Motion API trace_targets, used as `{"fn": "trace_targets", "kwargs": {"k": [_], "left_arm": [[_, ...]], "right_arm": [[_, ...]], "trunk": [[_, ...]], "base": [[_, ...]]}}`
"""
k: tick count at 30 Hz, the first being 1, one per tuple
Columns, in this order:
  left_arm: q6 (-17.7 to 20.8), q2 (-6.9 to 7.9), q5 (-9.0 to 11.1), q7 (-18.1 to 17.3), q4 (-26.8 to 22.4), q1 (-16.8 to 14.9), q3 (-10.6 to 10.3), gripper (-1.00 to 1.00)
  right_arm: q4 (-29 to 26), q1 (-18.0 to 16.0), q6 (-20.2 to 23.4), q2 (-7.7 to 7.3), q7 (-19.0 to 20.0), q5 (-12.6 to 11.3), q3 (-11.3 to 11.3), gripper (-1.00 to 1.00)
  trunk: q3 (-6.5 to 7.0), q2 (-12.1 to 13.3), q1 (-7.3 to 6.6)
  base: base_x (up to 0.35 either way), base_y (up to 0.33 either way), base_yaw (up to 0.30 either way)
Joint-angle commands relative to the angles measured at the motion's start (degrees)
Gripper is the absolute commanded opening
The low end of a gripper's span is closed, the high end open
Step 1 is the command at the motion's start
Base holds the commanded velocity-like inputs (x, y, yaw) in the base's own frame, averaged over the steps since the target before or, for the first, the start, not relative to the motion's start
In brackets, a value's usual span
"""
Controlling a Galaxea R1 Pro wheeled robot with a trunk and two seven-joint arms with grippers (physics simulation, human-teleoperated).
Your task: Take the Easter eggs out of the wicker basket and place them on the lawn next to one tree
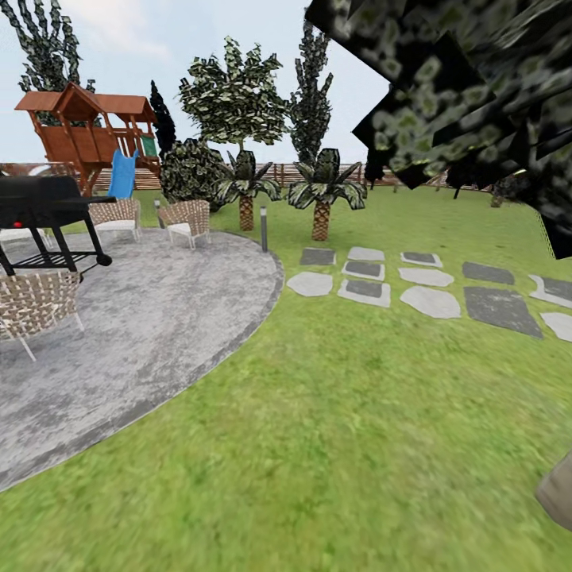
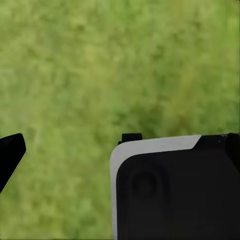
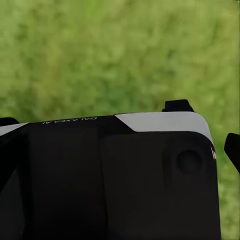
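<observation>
— Looking for the wicker basket and the painted eggs, are you? I can't spot them anywhere from where the head camera faces; the robot seems to be on its way across the wide, flat, bright green lawn.

— So which way would the eggs lie from either gripper?

— Can't say, and which arm is nearer, or how an egg's long axis runs, can't be judged either. Both wrist cameras look down on plain grass, with dark housing in the foreground. On the left wrist a black finger tip pokes in at one edge; on the right wrist another black tip shows at the edge. Whether either gripper is open or closed I cannot tell, and I see nothing held.

— Any tree worth aiming for?

— Dark, blocky foliage hangs over the near right, so I'd guess a tree stands close on that side, though I can't be sure of its trunk. Far off there's a taller leafy tree, and in front of it two short palms with scaly trunks.

— What else?

— A round grey paved patio on the left with a black barbecue grill and woven chairs, grey stepping stones, a wooden play tower with a blue slide.

— Any writing?

— A pale line of lettering on the right gripper's housing, too blurred to read.
</observation>
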Motion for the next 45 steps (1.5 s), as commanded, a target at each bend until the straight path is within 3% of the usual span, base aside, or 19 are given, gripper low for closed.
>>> {"fn": "trace_targets", "kwargs": {"k": [1, 12, 45], "left_arm": [[-0.2, 0.01, 0.0, 0.1, 0.1, 0.0, -0.2, 1.00], [-0.2, 0.01, 0.1, 0.1, 0.0, 0.0, -0.2, 1.00], [-0.2, 0.01, 0.1, 0.1, 0.0, 0.0, -0.2, 1.00]], "right_arm": [[-0.1, 0.0, 0.3, 0.05, 0.1, 0.0, -0.3, 1.00], [-0.2, 0.0, 0.3, 0.05, 0.1, 0.0, -0.3, 1.00], [-0.2, 0.0, 0.3, 0.05, 0.1, -0.1, -0.3, 1.00]], "trunk": [[-0.07, 0.0, 0.03], [-0.07, 0.0, 0.03], [-0.07, 0.0, 0.03]], "base": [[0.264, 0.075, 0.095], [0.265, 0.077, 0.116], [0.270, 0.025, 0.007]]}}
